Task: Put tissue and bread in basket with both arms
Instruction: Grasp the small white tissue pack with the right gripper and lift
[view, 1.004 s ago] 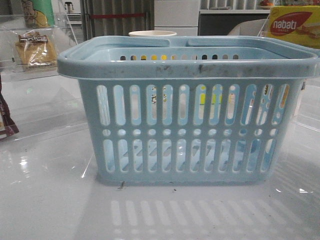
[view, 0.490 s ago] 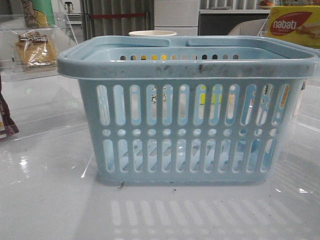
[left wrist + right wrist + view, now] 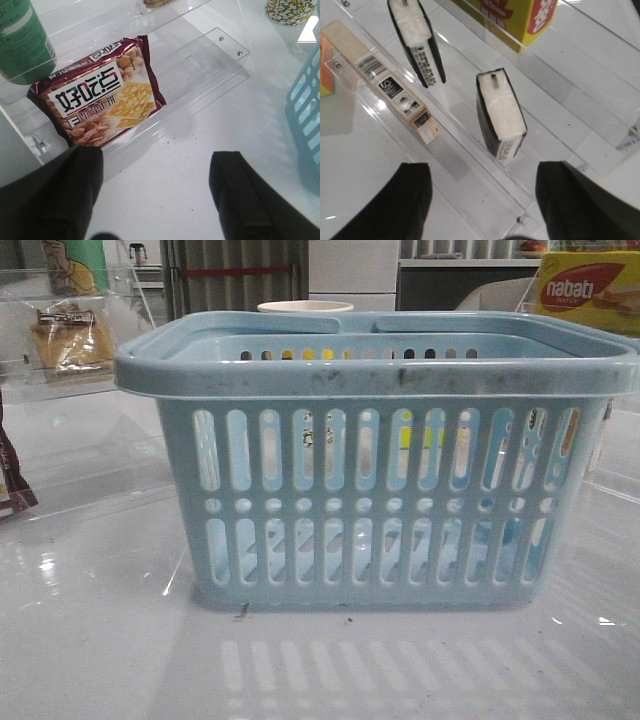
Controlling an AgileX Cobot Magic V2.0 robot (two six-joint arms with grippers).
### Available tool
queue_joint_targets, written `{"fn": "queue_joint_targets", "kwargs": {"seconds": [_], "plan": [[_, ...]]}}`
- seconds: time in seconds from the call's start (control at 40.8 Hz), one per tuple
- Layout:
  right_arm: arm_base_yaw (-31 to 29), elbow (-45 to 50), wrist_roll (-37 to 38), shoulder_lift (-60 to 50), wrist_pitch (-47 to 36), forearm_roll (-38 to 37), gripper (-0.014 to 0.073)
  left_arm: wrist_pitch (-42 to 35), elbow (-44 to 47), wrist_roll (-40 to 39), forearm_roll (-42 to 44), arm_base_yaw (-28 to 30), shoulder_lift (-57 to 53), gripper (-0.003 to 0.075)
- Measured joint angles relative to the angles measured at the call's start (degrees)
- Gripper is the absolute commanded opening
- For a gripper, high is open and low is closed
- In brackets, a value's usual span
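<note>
The light-blue basket stands mid-table in the front view, and its slotted wall shows beside my left gripper. The bread, in a clear wrapper, lies on a clear shelf at the back left. The tissue, a black pack with a white top, stands on a clear shelf just ahead of my right gripper. That gripper is open and holds nothing. A second like pack lies farther off. My left gripper is open over bare table, apart from the basket. Neither gripper shows in the front view.
A dark red snack packet and a green can sit on the clear shelf ahead of the left gripper. A yellow nabati box and a beige box lie near the tissue. A cup stands behind the basket.
</note>
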Motion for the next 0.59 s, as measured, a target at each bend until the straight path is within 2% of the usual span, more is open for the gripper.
{"fn": "queue_joint_targets", "kwargs": {"seconds": [0.416, 0.49, 0.588], "plan": [[0.0, -9.3, 0.1, 11.9, 1.4, -5.3, 0.0542, 0.0, 0.0, 0.0, 0.0, 0.0, 0.0, 0.0517], [0.0, -10.2, 0.1, 13.2, 1.4, -5.9, 0.0494, 0.0, 0.0, 0.0, 0.0, 0.0, 0.0, 0.0517], [0.0, -10.7, 0.1, 14.7, 1.4, -6.2, 0.0372, 0.0, 0.0, 0.0, 0.0, 0.0, 0.0, 0.0517]]}}
